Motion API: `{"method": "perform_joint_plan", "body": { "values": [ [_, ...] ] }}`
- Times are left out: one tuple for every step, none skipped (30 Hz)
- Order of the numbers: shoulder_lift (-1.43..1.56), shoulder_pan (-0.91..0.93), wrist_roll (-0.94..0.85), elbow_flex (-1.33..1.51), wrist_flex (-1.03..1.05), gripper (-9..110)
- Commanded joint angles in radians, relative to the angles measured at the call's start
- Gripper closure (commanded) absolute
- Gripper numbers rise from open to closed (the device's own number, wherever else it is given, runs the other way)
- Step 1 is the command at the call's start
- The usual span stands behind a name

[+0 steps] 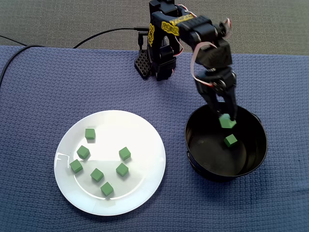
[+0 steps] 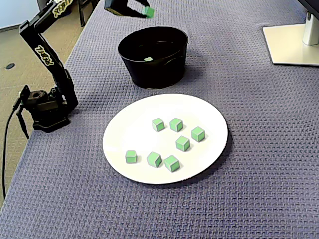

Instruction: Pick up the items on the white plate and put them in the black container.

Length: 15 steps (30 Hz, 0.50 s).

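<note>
A white plate point(image 1: 120, 130) point(image 2: 134, 129) lies on the blue cloth with several small green cubes on it, such as one cube point(image 1: 124, 153) point(image 2: 182, 143). To its right in a fixed view stands the black container point(image 1: 193, 162), which shows beyond the plate in the other fixed view point(image 2: 149, 74). One green cube point(image 1: 231, 140) point(image 2: 148, 59) rests on the container's floor. My gripper point(image 1: 225, 118) point(image 2: 145, 11) hangs over the container's far side, shut on another green cube point(image 1: 225, 122) point(image 2: 148, 11) at its fingertips.
The arm's base point(image 1: 159, 63) point(image 2: 45, 107) is clamped at the cloth's edge, with a black cable point(image 1: 96, 36) trailing off it. A monitor stand point(image 2: 294, 42) sits at the top right of that fixed view. The cloth ends at a table edge near the base.
</note>
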Motion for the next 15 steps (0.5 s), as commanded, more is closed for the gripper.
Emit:
{"method": "perform_joint_plan", "body": {
  "values": [
    [-0.021, -0.038, -0.003, 0.138, -0.101, 102],
    [-0.031, -0.044, -0.008, 0.170, -0.115, 102],
    [-0.040, -0.048, -0.015, 0.207, -0.141, 102],
    [-0.049, -0.046, -0.017, 0.247, -0.179, 102],
    [-0.060, -0.040, -0.017, 0.282, -0.219, 102],
    [-0.069, -0.037, -0.021, 0.311, -0.249, 102],
    [-0.080, -0.035, -0.023, 0.333, -0.268, 102],
    [-0.089, -0.035, -0.023, 0.350, -0.284, 102],
    [-0.097, -0.035, -0.023, 0.362, -0.298, 102],
    [-0.103, -0.035, -0.026, 0.368, -0.307, 102],
    [-0.109, -0.035, -0.026, 0.371, -0.311, 102],
    [-0.114, -0.031, -0.020, 0.371, -0.314, 102],
    [-0.115, -0.028, -0.015, 0.376, -0.324, 102],
    [-0.117, -0.023, -0.014, 0.388, -0.342, 101],
    [-0.117, -0.020, -0.018, 0.405, -0.364, 98]
  ]
}}
